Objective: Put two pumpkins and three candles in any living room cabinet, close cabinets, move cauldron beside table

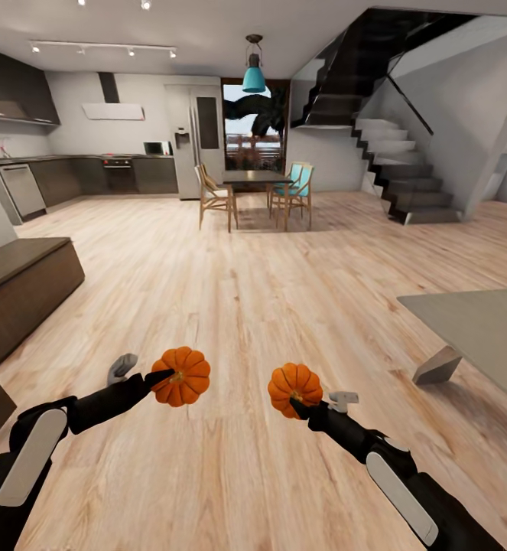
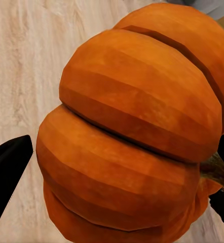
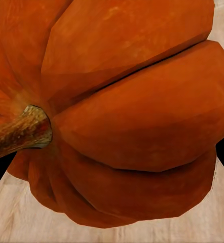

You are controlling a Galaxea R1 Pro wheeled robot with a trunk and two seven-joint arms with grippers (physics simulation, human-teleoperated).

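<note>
Gripping one pumpkin each, the left gripper and right gripper reach forward over the floor, stems turned toward the grippers.

The left pumpkin and right pumpkin hang near each other.

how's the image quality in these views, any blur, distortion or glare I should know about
Head view: sharp, with wide-angle bending at the edges and soft glare on the floor. Left wrist view: the left pumpkin sits so close that its flat render facets show. Right wrist view: the right pumpkin is just as close, evenly lit, no glare.
</note>
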